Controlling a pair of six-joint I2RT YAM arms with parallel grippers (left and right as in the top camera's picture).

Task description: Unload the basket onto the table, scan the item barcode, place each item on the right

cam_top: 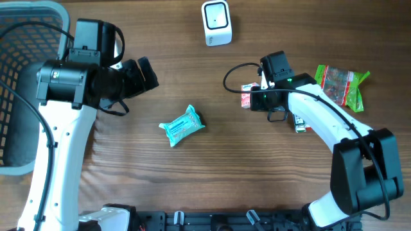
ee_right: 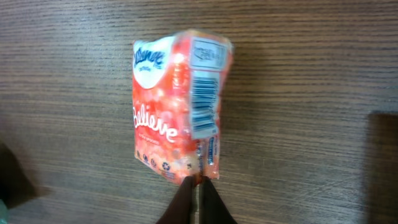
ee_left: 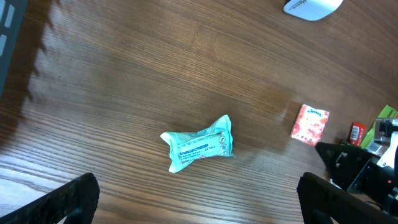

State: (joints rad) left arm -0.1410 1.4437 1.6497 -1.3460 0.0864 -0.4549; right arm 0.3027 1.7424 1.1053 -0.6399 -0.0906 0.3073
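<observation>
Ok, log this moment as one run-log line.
step: grasp for scan | right hand: starting to open at Kleenex tissue pack end seam, barcode up | left hand: open, empty | scanner: pack not there yet

Bright, even light; all views sharp except the right wrist view, a little blurred. Left wrist view: soft shadow darkens the table [ee_left: 18,118] at ten o'clock.

A brown wooden table [cam_top: 180,58] lies under everything. A crinkly blue-green plastic packet [cam_top: 182,126] lies flat near the middle, all by itself. A shiny green and red snack bag [cam_top: 341,85] lies near the right edge. A grey plastic basket with lots of little holes [cam_top: 56,8] sits at the top left corner. A small red and green thing [cam_top: 300,125] peeks out near the bag, too hidden to tell what it is.
</observation>
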